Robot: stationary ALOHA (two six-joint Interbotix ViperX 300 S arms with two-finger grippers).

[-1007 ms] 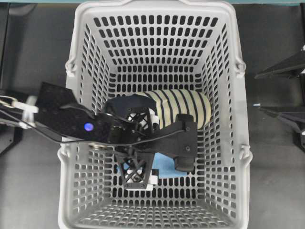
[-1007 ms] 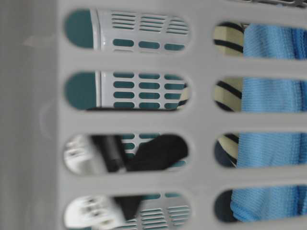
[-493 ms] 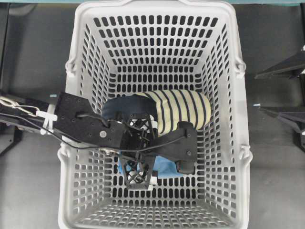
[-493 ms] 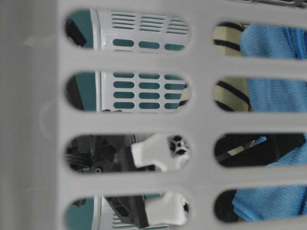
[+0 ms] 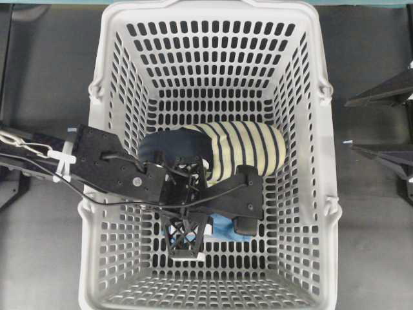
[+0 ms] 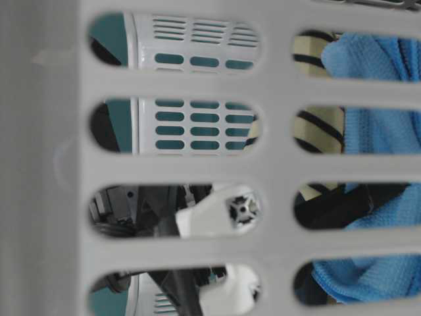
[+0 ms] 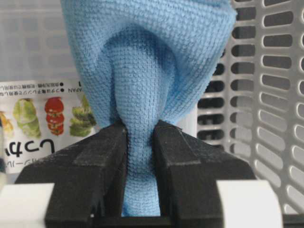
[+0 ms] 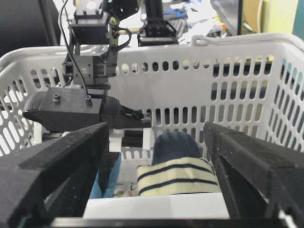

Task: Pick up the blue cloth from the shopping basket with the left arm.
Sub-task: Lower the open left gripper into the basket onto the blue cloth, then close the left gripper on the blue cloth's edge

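**Cloth pinched, lift not yet made**

Overhead, I see my left gripper [image 5: 193,216] reaching down into the shopping basket [image 5: 103,97], at about 6 o'clock from the striped slipper [image 5: 242,148]. The blue cloth [image 5: 222,229] lies on a clear plastic container just beside the slipper's near side, and only a small patch of it shows under the arm. From up here I cannot tell how the jaws stand; the gripper body covers the grasp.

At table level, the basket wall blocks most of the view. Through the slots I catch the cloth [image 6: 381,131] at 3 o'clock, bunched and partly raised, with the slipper's stripes just behind it.

The left wrist camera settles it: the two black fingers [image 7: 90,161] are pressed in on a gathered fold of the cloth [image 7: 142,85], pinching it between them. A printed label [image 7: 38,114] sits at 9 o'clock, partly cut off.

In the right wrist view, my right gripper [image 8: 152,156] stands spread wide and holds nothing, outside the basket.

My worry is that the pinch holds only a narrow ridge of soft fabric, which could slip out on the lift. The cloth might also snag on the slipper or drag it along.
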